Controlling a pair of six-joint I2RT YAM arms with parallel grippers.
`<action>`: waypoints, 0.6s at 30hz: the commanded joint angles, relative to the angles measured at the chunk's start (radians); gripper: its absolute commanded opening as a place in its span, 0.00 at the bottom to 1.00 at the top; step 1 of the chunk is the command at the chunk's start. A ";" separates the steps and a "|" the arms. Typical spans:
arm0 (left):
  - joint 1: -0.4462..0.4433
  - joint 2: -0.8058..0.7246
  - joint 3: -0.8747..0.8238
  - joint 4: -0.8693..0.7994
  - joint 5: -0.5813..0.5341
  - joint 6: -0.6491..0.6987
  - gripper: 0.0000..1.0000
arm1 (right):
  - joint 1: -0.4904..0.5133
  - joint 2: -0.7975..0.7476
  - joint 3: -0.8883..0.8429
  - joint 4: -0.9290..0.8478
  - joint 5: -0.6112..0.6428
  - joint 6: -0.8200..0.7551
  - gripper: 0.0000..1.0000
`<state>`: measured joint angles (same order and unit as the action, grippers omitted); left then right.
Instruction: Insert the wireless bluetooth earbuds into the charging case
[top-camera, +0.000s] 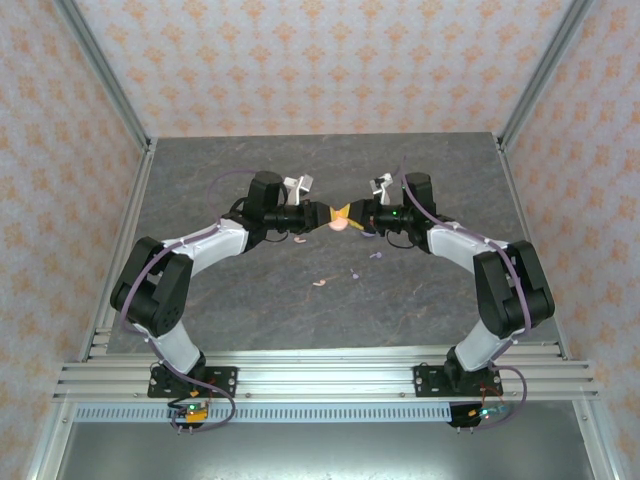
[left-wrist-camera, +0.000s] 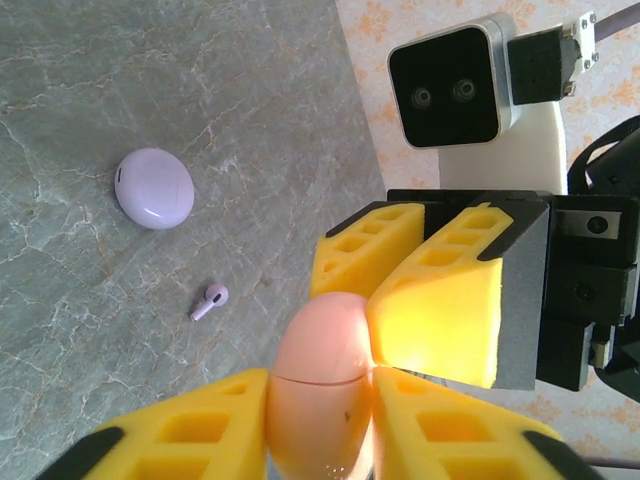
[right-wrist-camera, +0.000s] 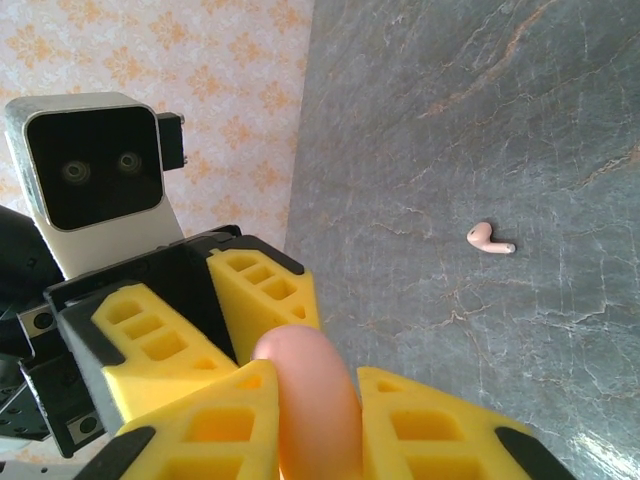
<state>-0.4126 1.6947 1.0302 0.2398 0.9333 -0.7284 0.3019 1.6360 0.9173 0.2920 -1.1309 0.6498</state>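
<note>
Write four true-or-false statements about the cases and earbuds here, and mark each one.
1. The left tool and right tool both grip the pink charging case. True.
2. The lavender charging case lies open. False: it is closed, on the table.
3. A lavender earbud lies near that case, not touching it. True.
4. Every pink earbud is already in its case. False: one pink earbud lies on the table.

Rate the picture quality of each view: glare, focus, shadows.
Top external: even light, faint shadows, the salmon-pink round plastic case small but clear. Left wrist: glare washes out a yellow finger of the right gripper; the lavender plastic earbud is sharp. Right wrist: the case is blurred close up, the salmon-pink stemmed earbud crisp.
</note>
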 joint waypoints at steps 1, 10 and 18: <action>-0.009 -0.065 -0.007 -0.001 0.035 0.036 0.35 | 0.003 -0.051 0.044 -0.034 -0.015 -0.040 0.20; -0.021 -0.085 -0.005 -0.055 0.056 0.084 0.45 | 0.003 -0.069 0.052 -0.050 -0.027 -0.043 0.20; -0.034 -0.064 0.007 -0.044 0.052 0.073 0.50 | 0.010 -0.081 0.048 -0.050 -0.040 -0.044 0.20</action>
<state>-0.4389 1.6371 1.0237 0.1974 0.9623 -0.6716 0.3042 1.5921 0.9424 0.2379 -1.1419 0.6273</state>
